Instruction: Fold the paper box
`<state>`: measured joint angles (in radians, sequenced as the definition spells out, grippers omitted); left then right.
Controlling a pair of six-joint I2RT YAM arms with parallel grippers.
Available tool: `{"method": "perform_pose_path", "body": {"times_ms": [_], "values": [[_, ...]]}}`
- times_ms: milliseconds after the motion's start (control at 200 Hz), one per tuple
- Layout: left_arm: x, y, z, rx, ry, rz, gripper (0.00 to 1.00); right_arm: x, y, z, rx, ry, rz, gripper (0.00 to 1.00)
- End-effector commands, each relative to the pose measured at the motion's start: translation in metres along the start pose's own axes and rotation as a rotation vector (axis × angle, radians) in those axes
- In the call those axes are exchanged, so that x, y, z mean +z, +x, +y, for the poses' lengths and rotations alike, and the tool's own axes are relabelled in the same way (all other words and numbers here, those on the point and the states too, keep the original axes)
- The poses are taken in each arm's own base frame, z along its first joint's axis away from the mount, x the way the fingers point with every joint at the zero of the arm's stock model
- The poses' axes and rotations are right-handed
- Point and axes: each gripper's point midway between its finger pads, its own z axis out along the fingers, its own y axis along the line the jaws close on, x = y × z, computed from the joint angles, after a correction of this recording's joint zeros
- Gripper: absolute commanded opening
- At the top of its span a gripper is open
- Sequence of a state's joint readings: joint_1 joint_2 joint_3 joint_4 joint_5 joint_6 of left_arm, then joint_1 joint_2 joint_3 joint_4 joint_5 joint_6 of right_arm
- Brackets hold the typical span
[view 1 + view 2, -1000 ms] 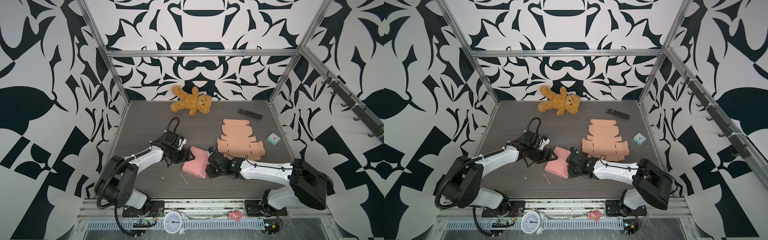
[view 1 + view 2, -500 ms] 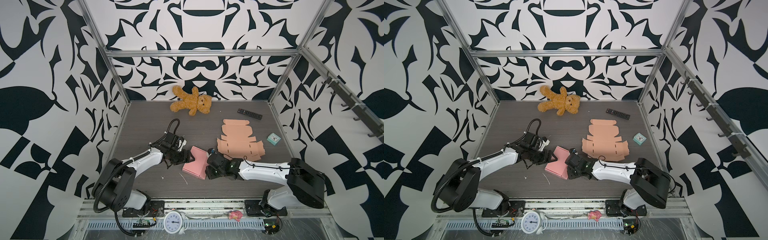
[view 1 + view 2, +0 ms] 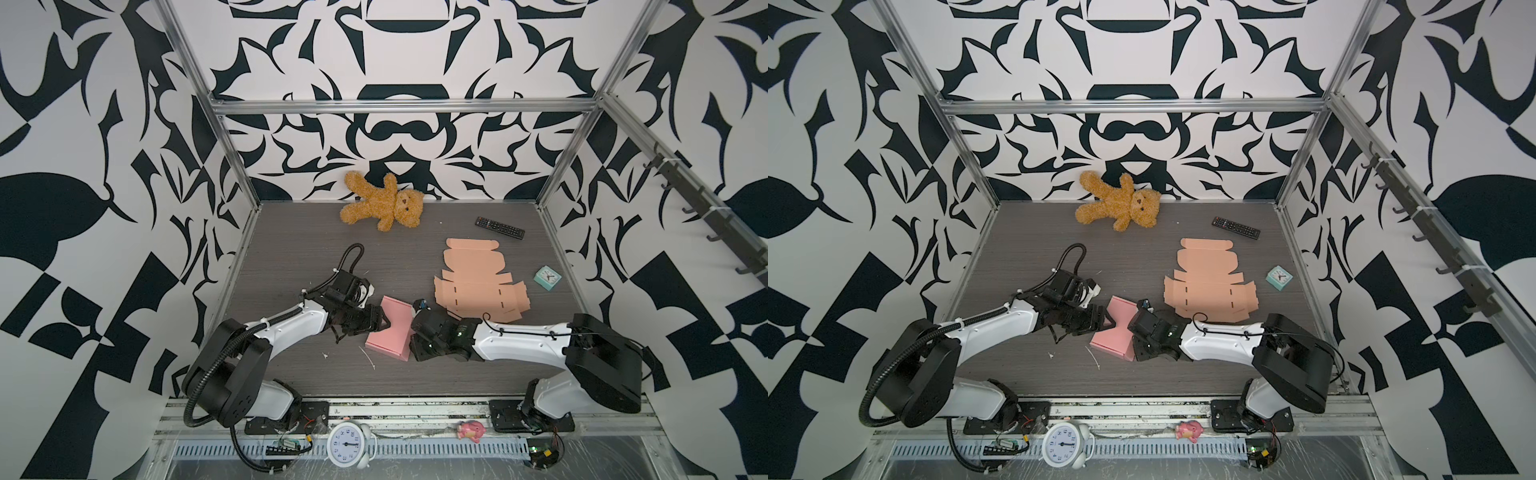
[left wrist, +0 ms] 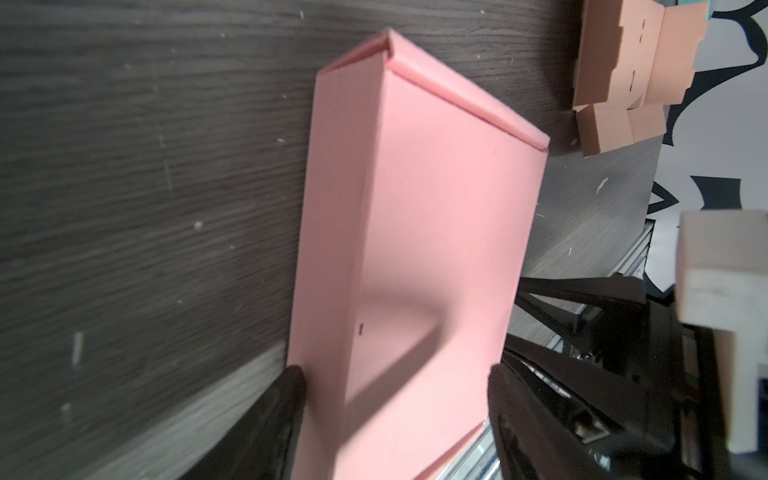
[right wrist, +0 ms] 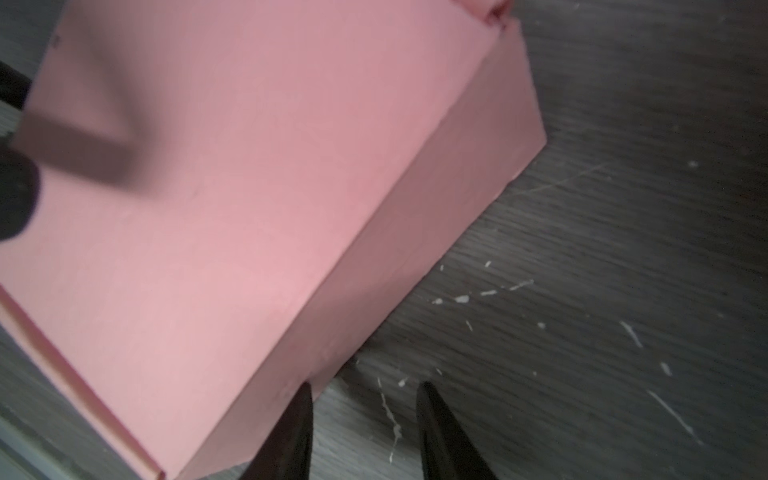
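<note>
your arms have drifted slightly in the last second: the right arm's black elbow block (image 3: 602, 365) now sits a little nearer the flat orange die-cut cardboard blank (image 3: 478, 282), while the pink folded paper box (image 3: 390, 334) has shifted slightly toward you. you have that box folded into shape, lid down, on the dark wood-grain tabletop (image 3: 291, 249). in both top views it lies just beside the blank's near corner, with a narrow strip of table between them.

your left gripper (image 3: 382, 324) meets the box on the side away from the blank. in the left wrist view its jaws stand wide and clamp the box across its width, one black fingertip (image 4: 291, 386) pressed to the side wall down at the table and its mate against the opposite top edge.

your right gripper (image 3: 413, 334) lies low at the side of the box that faces the blank. in the right wrist view its jaws stand partly apart with only bare table between them, and one finger (image 5: 301, 415) touches the box's side wall near a corner.

a brown plush teddy bear (image 3: 384, 203) lies well beyond the blank's far edge. a black remote control (image 3: 500, 227) lies near that same edge, and a small teal alarm clock (image 3: 547, 277) stands just beside the blank, on the side away from the box.
</note>
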<state>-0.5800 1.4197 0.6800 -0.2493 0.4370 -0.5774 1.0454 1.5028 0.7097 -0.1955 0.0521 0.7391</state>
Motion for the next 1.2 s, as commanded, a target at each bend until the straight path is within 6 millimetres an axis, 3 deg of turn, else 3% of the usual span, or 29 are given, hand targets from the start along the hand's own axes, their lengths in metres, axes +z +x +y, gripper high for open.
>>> {"method": "perform_pose_path", "body": {"times_ms": [0, 365, 550, 1195], "values": [[0.002, 0.005, -0.006, -0.008, 0.032, 0.012, 0.71, -0.006, -0.021, 0.030, 0.004, -0.088, -0.058, 0.43], [0.005, 0.014, -0.008, -0.015, 0.033, 0.023, 0.70, -0.005, -0.032, 0.048, -0.003, -0.131, -0.078, 0.45], [0.004, 0.018, -0.007, -0.021, 0.037, 0.026, 0.70, -0.004, -0.033, 0.047, -0.007, -0.124, -0.080, 0.46], [-0.004, 0.031, 0.009, -0.048, -0.028, 0.015, 0.75, 0.000, 0.009, -0.001, 0.086, -0.064, -0.069, 0.51]]}}
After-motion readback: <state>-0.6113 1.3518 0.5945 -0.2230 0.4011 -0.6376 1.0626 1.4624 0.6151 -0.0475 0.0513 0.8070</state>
